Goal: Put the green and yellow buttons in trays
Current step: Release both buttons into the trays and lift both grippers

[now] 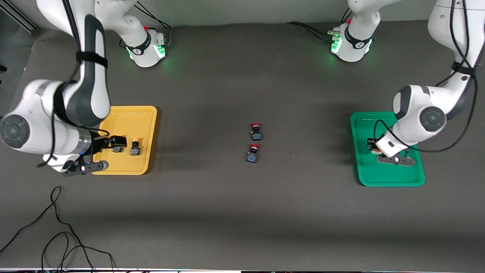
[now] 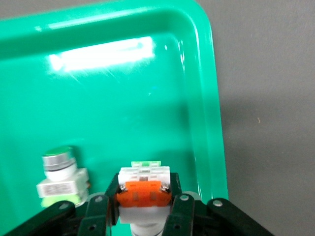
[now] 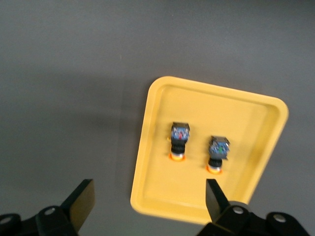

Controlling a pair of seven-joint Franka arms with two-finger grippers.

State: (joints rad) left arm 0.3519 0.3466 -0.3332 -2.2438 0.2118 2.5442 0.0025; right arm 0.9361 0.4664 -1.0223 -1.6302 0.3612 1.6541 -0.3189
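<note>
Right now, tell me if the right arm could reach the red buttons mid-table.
Probably yes: the right gripper is open and empty over the yellow tray, and bare table lies between it and the two red buttons.

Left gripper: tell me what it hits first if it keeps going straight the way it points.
Probably the floor of the green tray. The left gripper is shut on a white button directly above it; depth is unclear.
</note>
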